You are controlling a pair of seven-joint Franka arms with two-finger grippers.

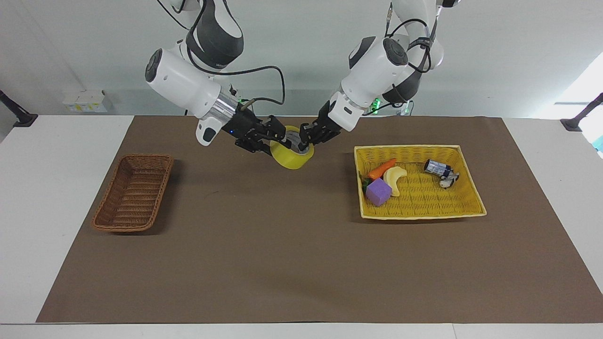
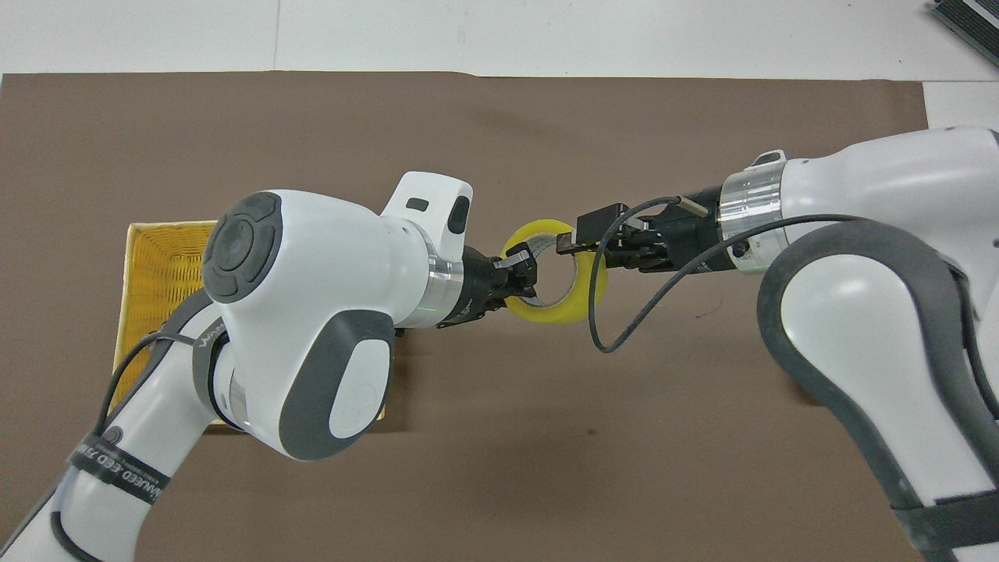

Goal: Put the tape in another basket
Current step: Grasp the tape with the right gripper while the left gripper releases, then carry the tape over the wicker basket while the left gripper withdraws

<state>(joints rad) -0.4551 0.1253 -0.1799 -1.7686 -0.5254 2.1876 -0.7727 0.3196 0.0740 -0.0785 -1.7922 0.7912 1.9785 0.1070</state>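
The yellow tape (image 1: 293, 160) hangs in the air over the brown mat, between the two baskets. My left gripper (image 1: 305, 142) is shut on the roll's wall on the side toward the yellow basket. My right gripper (image 1: 279, 137) is at the roll's other rim, toward the brown wicker basket (image 1: 133, 193). That basket stands empty at the right arm's end of the table. In the overhead view the tape (image 2: 546, 312) sits between the left gripper (image 2: 521, 279) and the right gripper (image 2: 581, 246). The right arm hides the brown basket there.
The yellow basket (image 1: 419, 212) at the left arm's end holds a purple cube (image 1: 378, 191), a carrot (image 1: 381, 168), a pale crescent piece (image 1: 395, 178) and a small can (image 1: 438, 167). The left arm partly covers this basket in the overhead view (image 2: 156, 257).
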